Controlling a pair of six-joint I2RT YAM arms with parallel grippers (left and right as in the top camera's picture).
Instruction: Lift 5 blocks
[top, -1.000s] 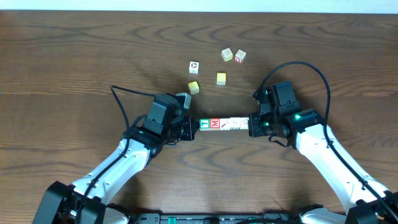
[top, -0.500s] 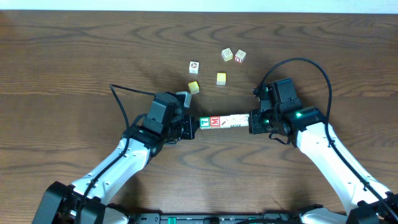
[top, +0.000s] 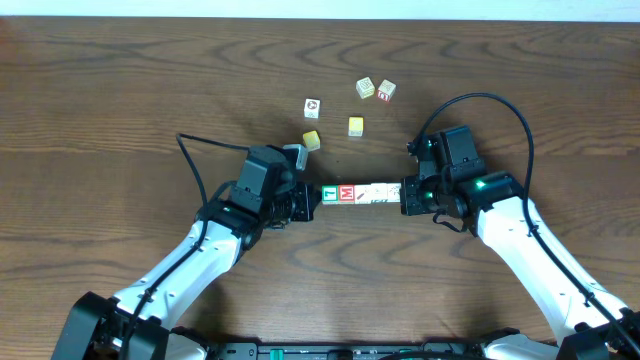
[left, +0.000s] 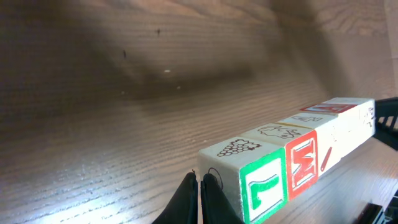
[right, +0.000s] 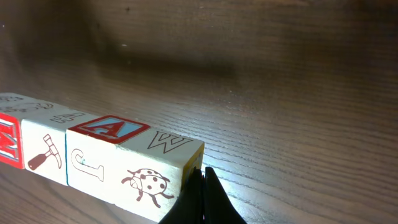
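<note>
Change since the earlier view: the row of blocks (top: 360, 193), with both arms, has shifted slightly toward the far side in the overhead view.

Item 1. Blocks, five in one straight row, running left to right at mid-worktop. We note a green-faced block (left: 264, 186) at the left end, a red-faced block (left: 303, 165) next, then three whitish ones. The last, at the right end, bears a ladybird (right: 146, 180). The row's shadow falls on the worktop (top: 120, 90) well beyond it.

Item 2. Left fingers (left: 211, 199), pressed together, tips against the left end of the row.

Item 3. Right fingers (right: 202, 199), pressed together, tips against the right end. The row is squeezed between the two sets of tips.

Item 4. Loose cubes, all on the far side of the row:
- a yellow cube (top: 312, 140), nearest, just beyond the left wrist;
- a second yellow cube (top: 356, 126);
- a whitish cube (top: 313, 106);
- a close pair (top: 376, 90), farthest.

None touches the row or either arm.

Item 5. A black cable (top: 480, 103) loops over the right arm, on the far side.
</note>
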